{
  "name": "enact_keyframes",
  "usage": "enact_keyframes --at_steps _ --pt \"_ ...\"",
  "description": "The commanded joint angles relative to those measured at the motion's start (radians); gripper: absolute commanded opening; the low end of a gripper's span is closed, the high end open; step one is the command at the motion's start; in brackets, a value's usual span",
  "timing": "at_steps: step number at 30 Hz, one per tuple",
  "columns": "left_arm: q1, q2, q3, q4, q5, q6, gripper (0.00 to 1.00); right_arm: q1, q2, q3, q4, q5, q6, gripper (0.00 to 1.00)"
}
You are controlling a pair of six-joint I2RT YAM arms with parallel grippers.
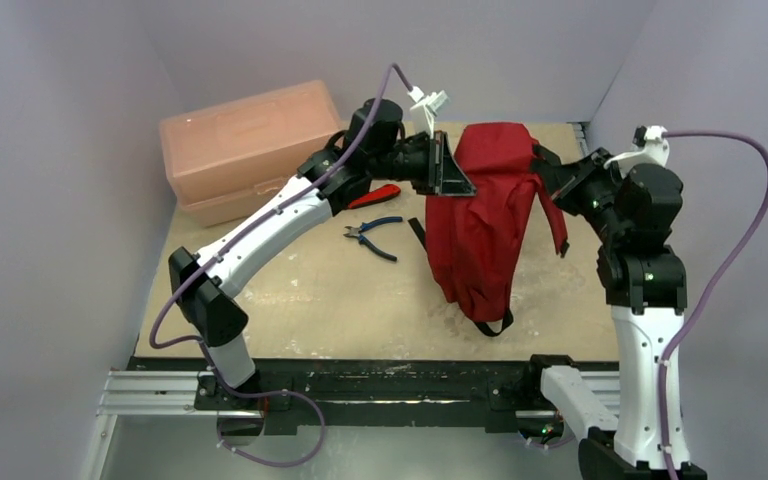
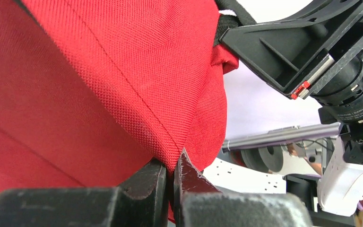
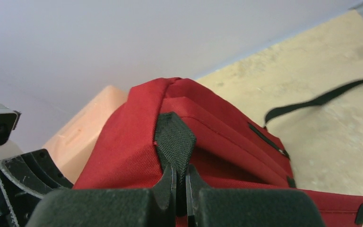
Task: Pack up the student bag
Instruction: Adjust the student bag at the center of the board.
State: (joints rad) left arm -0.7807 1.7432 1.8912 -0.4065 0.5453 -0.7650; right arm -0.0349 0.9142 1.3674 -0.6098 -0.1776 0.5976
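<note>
The student bag, dark red fabric with black straps, hangs upright above the table, held from both sides near its top. My left gripper is shut on the bag's upper left edge. In the left wrist view its jaws pinch a stitched red seam of the bag. My right gripper is at the bag's upper right. In the right wrist view it is shut on a black webbing strap tab sewn to the bag. The bag's lower end rests on the table.
A pale pink plastic box stands at the back left. Blue-handled pliers and a red-handled tool lie under my left forearm, left of the bag. A loose black strap trails on the tabletop. Walls close in on three sides.
</note>
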Motion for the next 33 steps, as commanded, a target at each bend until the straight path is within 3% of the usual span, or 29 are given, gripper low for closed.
enact_keyframes --at_steps 1,2,6,11,14,17,22,27,33 --pt "-0.025 -0.013 -0.086 0.139 0.093 -0.034 0.0 -0.014 -0.083 -0.099 -0.038 0.29 -0.085 0.0" --pt "-0.031 0.005 -0.082 0.128 0.117 -0.033 0.04 -0.013 -0.102 -0.124 -0.047 0.303 -0.091 0.01" --pt "-0.03 -0.013 -0.035 0.034 0.088 0.035 0.4 -0.014 -0.118 -0.153 -0.107 0.4 -0.118 0.02" --pt "0.018 -0.111 -0.045 -0.037 0.062 0.101 0.67 -0.014 -0.085 -0.096 -0.12 0.456 -0.146 0.03" --pt "0.069 -0.195 -0.177 0.006 0.022 0.075 0.71 -0.014 -0.044 -0.044 -0.125 0.44 -0.15 0.04" --pt "0.107 -0.24 -0.343 0.11 -0.011 0.006 0.72 -0.013 -0.003 0.019 -0.101 0.323 -0.162 0.07" --pt "0.099 -0.138 -0.505 0.31 0.0 -0.091 0.64 -0.014 0.046 0.162 -0.112 0.209 -0.18 0.19" --pt "-0.01 0.107 -0.323 0.338 0.055 -0.07 0.58 -0.014 0.044 0.168 -0.124 0.098 -0.169 0.24" --pt "-0.055 0.317 -0.116 0.3 0.045 -0.071 0.56 -0.014 -0.005 0.039 -0.112 0.122 -0.157 0.27"
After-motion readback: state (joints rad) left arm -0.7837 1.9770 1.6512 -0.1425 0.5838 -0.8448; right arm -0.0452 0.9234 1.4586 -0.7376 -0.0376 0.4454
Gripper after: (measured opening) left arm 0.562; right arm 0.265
